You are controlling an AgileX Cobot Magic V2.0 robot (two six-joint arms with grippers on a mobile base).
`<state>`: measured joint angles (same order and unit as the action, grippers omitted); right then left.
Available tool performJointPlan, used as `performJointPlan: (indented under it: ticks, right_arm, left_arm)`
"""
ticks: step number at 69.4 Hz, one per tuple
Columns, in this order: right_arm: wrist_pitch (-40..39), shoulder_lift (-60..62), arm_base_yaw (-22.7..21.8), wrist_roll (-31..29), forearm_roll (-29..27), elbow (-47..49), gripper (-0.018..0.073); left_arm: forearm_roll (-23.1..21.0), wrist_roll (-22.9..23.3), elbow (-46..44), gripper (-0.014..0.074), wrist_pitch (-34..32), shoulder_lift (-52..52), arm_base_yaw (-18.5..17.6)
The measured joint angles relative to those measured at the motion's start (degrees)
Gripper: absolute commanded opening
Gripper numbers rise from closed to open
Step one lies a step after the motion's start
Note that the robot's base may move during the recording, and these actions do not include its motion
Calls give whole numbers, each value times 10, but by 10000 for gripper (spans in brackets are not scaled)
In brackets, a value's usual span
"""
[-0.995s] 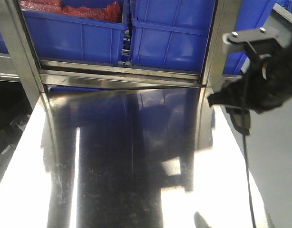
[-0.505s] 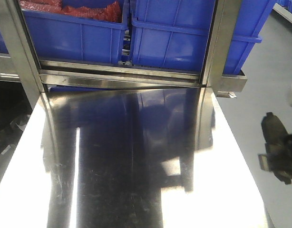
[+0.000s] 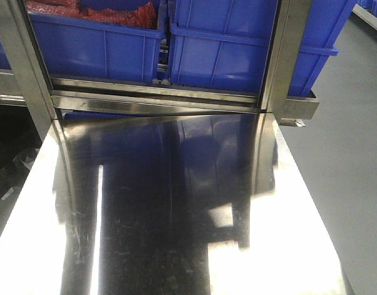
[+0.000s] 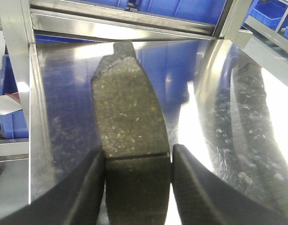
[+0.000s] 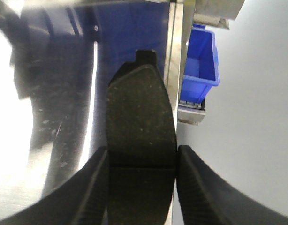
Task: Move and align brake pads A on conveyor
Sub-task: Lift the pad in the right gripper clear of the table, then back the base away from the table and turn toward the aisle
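Note:
In the left wrist view a grey-brown speckled brake pad [image 4: 127, 112] with a thin cross groove sticks out forward from my left gripper [image 4: 138, 180], whose two black fingers press its sides. It hangs over the shiny steel table [image 4: 219, 108]. In the right wrist view a darker brake pad [image 5: 140, 117] is held the same way in my right gripper [image 5: 141, 180], above the table's right edge [image 5: 174, 61]. Neither gripper appears in the front view. The conveyor is out of view.
Blue plastic bins [image 3: 222, 46] sit on a steel-framed shelf [image 3: 158, 98] at the table's far end; one holds red parts [image 3: 90, 12]. A small blue bin [image 5: 200, 65] sits on a low level of the shelf.
The right arm, seen at the right edge of the front view a second ago, left that view. The table itself looks unchanged.

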<state>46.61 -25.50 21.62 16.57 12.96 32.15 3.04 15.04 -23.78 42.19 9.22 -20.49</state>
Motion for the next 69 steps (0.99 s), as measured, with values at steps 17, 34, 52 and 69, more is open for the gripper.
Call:
performJointPlan:
  ticks: [17, 34, 52, 69]
  right_arm:
    - [-21, 44, 0, 0, 3, -28, -2]
    - [-29, 48, 0, -2, 6, -33, -2]
    - [-28, 48, 0, -2, 8, -33, -2]
    - [-28, 48, 0, -2, 8, -33, -2]
  left_arm:
    - [0, 0, 0, -8, 0, 0, 0]
    - [0, 0, 0, -8, 0, 0, 0]
    - [0, 0, 0, -8, 0, 0, 0]
    - [0, 0, 0, -8, 0, 0, 0]
